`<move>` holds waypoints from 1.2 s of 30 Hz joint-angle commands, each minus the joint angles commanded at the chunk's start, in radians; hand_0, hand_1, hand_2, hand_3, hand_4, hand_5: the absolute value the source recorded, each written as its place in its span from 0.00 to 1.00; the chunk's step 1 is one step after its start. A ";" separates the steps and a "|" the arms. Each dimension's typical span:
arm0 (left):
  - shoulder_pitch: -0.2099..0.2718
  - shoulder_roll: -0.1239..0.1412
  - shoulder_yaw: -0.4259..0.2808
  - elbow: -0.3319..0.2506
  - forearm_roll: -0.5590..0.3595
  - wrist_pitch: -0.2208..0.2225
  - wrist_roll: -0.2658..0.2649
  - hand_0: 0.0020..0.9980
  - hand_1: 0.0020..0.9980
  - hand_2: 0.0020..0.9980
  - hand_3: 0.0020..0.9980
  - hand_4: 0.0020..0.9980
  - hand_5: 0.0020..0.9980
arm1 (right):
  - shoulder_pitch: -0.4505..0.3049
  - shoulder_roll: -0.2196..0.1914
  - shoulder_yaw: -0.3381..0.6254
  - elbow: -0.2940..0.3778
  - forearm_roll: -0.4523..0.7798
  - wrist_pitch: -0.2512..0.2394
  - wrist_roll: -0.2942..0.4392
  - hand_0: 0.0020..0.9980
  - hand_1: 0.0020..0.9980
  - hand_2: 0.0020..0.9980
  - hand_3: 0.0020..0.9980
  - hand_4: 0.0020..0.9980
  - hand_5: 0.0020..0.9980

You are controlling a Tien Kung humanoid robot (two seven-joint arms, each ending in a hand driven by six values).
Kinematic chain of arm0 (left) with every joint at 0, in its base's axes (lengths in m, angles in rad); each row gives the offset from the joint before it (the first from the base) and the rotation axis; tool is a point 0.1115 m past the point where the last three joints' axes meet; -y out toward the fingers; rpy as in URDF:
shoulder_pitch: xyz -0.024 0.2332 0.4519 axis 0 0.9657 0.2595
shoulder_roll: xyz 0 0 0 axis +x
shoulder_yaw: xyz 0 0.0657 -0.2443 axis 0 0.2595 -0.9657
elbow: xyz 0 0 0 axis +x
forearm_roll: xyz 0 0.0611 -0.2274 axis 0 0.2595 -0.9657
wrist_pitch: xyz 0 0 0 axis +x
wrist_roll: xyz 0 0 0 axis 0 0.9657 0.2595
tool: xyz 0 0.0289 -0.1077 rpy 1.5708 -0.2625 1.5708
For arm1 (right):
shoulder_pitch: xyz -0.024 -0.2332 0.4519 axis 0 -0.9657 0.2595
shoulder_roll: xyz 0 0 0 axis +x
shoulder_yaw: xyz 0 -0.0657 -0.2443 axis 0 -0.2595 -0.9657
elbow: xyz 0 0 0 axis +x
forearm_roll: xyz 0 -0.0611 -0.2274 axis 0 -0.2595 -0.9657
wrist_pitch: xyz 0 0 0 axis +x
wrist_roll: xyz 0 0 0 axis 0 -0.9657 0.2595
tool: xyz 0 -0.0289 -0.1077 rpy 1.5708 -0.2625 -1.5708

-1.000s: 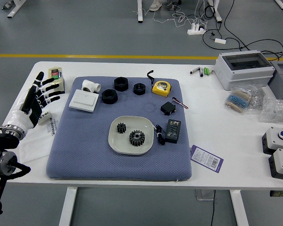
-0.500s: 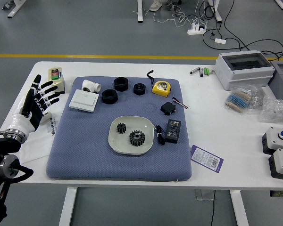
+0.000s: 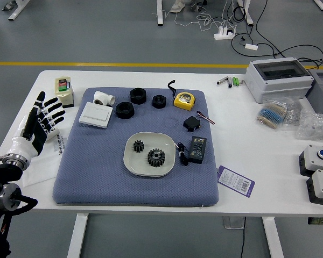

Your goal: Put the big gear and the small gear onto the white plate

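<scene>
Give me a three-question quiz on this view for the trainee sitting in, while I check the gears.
1. True or false: the big gear and the small gear both lie on the white plate.
2. Seen from the robot's side, the yellow tape measure is: A) nearer than the plate, B) on the plate, C) beyond the plate.
3. Which robot hand is in view, and what does it hold?

Key: 1 true; 2 C; 3 the left hand, nothing.

Big gear (image 3: 156, 157) and small gear (image 3: 138, 145), both black, toothed, lay apart on rounded white plate (image 3: 144, 170) atop blue mat (image 3: 91, 172).
</scene>
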 joint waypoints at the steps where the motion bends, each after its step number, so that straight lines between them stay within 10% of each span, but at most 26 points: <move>1: 0.008 -0.007 -0.011 -0.009 0.017 -0.002 0.001 0.82 0.78 0.83 0.79 0.91 0.85 | -0.001 0.000 -0.002 0.000 -0.001 0.000 0.000 0.62 0.63 0.73 0.55 0.76 0.72; 36: 0.025 -0.025 -0.022 -0.019 0.061 -0.040 0.014 0.87 0.87 0.90 0.80 0.92 0.86 | 0.004 0.003 0.022 -0.003 -0.007 0.002 -0.003 0.62 0.63 0.73 0.55 0.76 0.72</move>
